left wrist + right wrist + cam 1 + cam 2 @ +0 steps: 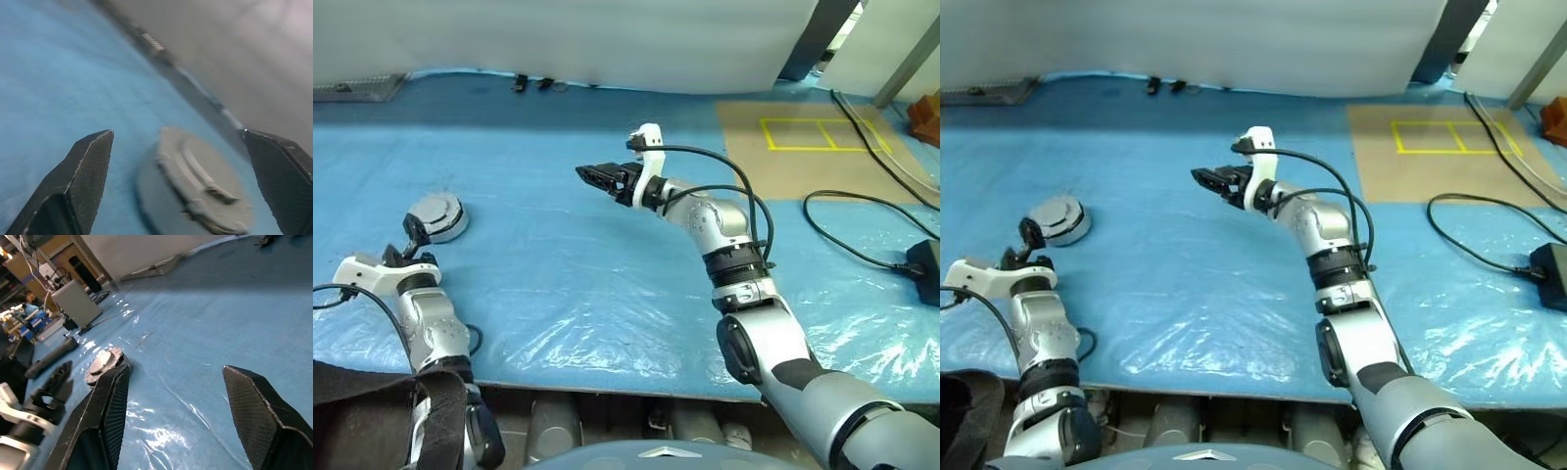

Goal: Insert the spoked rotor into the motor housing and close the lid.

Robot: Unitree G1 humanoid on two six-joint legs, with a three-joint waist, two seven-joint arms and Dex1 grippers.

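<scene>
The left gripper (pixel 414 233) sits low with its fingers wide apart. The right gripper (pixel 597 176) is held higher, fingers apart, holding nothing.

Blue-sheeted table (pixel 607 284), closed motor housing (pixel 438 216) resting (lid on)

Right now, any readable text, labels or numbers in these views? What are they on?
None readable.
Closed motor housing on the blue sheet: grey lid, no lettering legible.
Brown floor panel: yellow taped rectangles only, no characters.
Black box on its cable: no label legible.
Background clutter in the right wrist view: too small to read.
</scene>
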